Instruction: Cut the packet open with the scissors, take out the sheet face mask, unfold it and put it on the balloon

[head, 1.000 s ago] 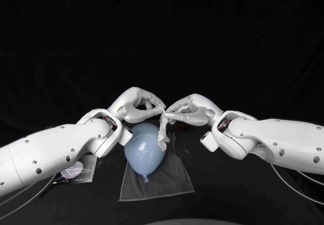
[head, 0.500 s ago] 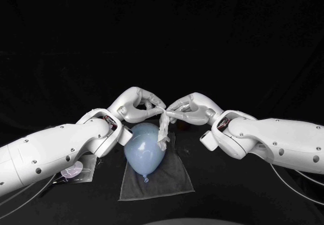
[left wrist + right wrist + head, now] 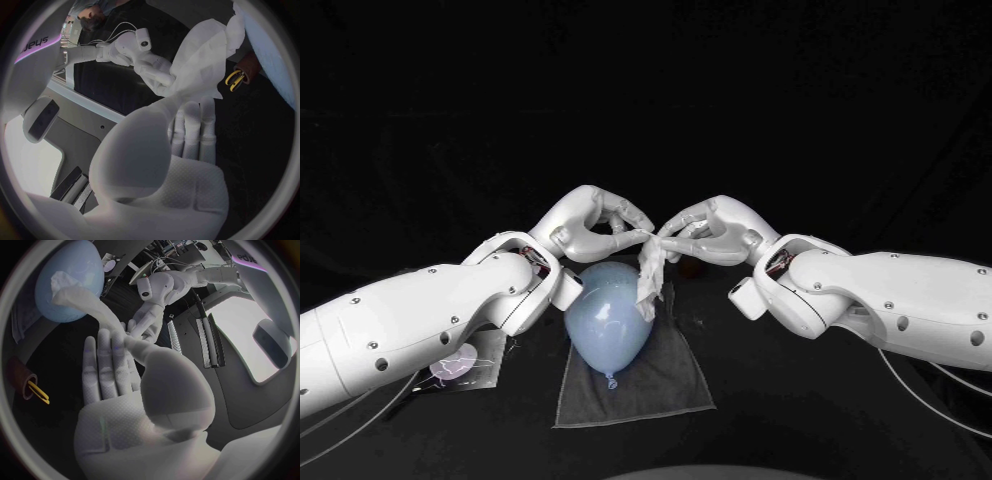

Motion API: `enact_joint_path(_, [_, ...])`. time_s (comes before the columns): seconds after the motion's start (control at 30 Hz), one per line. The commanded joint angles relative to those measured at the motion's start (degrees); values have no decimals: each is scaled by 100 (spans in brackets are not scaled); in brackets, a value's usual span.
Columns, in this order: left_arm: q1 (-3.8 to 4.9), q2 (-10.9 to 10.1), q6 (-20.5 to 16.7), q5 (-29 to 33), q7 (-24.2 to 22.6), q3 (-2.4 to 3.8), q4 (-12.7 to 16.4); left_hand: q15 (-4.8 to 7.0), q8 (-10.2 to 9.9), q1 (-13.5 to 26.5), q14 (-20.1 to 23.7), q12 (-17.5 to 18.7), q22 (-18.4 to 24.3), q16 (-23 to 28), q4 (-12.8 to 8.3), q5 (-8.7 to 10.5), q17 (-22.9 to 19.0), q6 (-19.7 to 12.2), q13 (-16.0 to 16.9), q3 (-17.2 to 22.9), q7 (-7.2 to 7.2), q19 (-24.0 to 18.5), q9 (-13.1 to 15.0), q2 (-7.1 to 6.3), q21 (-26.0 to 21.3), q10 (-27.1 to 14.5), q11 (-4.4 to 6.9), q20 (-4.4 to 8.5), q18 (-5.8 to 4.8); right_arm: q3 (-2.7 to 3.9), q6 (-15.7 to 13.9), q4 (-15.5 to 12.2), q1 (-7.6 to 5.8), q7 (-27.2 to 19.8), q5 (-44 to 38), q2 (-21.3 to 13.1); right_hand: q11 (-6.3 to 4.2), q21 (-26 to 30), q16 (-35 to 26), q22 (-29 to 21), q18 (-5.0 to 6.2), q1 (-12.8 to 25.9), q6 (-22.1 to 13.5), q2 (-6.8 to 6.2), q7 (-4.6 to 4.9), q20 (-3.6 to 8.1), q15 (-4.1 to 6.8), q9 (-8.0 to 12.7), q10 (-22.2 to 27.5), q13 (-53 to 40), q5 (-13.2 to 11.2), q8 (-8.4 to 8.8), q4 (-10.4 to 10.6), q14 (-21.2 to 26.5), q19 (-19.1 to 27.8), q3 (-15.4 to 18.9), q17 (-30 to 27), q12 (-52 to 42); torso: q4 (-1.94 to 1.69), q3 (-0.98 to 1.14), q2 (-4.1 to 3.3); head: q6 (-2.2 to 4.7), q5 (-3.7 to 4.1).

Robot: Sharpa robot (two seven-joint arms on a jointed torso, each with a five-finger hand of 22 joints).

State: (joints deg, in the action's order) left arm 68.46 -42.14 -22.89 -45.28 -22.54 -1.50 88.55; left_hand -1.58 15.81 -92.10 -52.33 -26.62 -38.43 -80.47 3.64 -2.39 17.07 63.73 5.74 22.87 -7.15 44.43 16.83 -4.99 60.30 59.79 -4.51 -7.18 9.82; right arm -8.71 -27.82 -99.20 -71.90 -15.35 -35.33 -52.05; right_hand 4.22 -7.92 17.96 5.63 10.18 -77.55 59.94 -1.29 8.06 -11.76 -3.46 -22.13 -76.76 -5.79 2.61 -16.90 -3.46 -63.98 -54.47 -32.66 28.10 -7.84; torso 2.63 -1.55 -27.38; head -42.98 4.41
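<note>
Table: the black table [image 3: 848, 420] is carrying everything, stretching out on all sides of the balloon.
Cloth: a grey cloth [image 3: 668, 380] is lying flat under the balloon, reaching out past its knotted end towards the robot.
Balloon: the pale blue balloon [image 3: 606, 320] is resting on the cloth, with its knot pointing at the robot and its round end lying below the two hands.
Left hand: the left hand [image 3: 596, 228] is hovering above the balloon's round end, with its fingertips pinching the top of the mask.
Right hand: the right hand [image 3: 711, 232] is hovering just beside the left one, above the balloon, and is pinching the same top edge of the mask, so the two hands are meeting fingertip to fingertip.
Mask: the white sheet mask [image 3: 648, 280] is hanging from both hands in a bunched, folded strip, with its lower end touching the balloon's upper side.
Packet: the packet [image 3: 462, 365] is lying near the balloon on the robot's left, partly hidden under the left arm.
Scissors: the scissors [image 3: 37, 391] are showing only their yellow handles, lying well apart from the balloon.
</note>
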Motion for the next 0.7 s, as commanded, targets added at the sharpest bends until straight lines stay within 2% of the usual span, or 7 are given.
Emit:
enact_joint_path(0.03, [5,-11,71,20,-81,7,11,28,-2,53,-10,25,-9,25,-3,-36,6,30,10,28,-2,-51,0,15,23,8,-6,4,61,4,-134,-5,4,-39,109,-17,4,-31,-38,13,40,76,15,1,-24,-4,-10,-301,-62,-10,16,-164,-46,-60,-49,-88,14,-2,3,2,-2,-2,5])
enact_joint_path(0.7, [5,-56,177,-23,-103,6,48,15,-9,129,26,25,-21,45,-74,-35,7,30,25,148,14,-88,-13,30,33,-22,-20,-4,57,29,-129,54,5,-155,631,-85,-6,-57,-65,32,37,198,-1,11,-37,5,-3,-346,-92,-24,16,-213,-85,-101,-44,-148,30,10,3,1,-2,10,3])
